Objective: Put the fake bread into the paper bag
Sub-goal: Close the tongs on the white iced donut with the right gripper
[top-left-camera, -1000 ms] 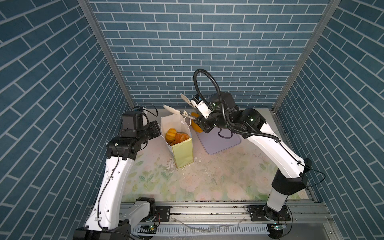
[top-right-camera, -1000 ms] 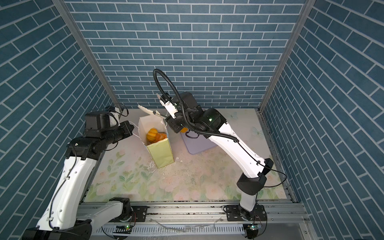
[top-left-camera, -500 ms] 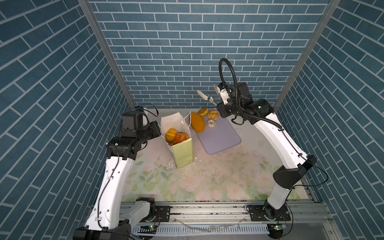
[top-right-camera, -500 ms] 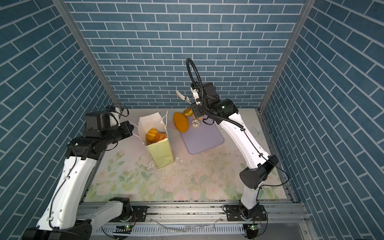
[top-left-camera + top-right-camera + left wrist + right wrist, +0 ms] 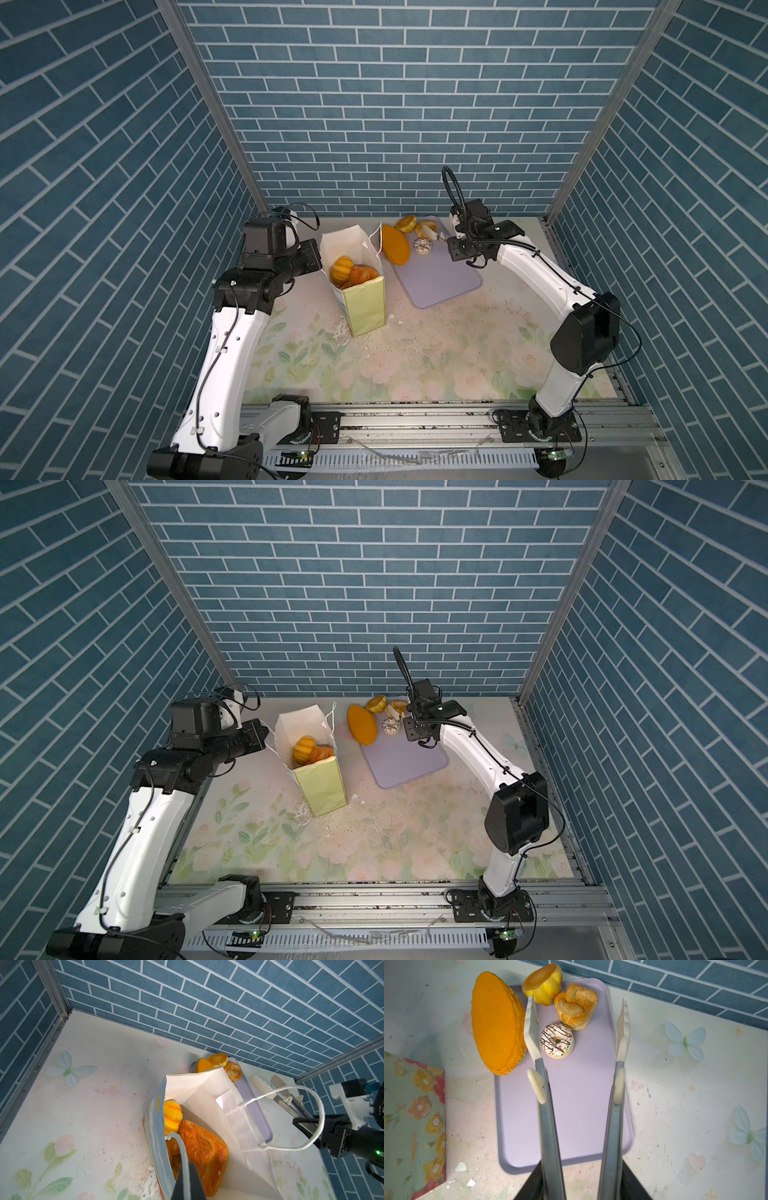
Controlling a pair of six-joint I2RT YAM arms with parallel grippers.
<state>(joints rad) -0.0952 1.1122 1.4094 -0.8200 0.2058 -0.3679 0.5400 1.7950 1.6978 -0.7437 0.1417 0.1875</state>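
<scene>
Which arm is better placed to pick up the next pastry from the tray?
Right. The right claw holds the tongs, spread open over the tray beside the doughnut. The left claw is shut on the handle of the paper bag, away from the tray.

Bread (image 5: 363, 274) partly inside upright paper bag (image 5: 366, 309)

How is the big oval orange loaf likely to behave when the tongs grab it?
Balanced on its edge at the tray rim, the oval loaf would probably tip flat at a nudge. Its broad flat face looks smooth, so the open tongs may slip unless they pinch across its thickness. It holds its shape, so it is likely stiff enough.
</scene>
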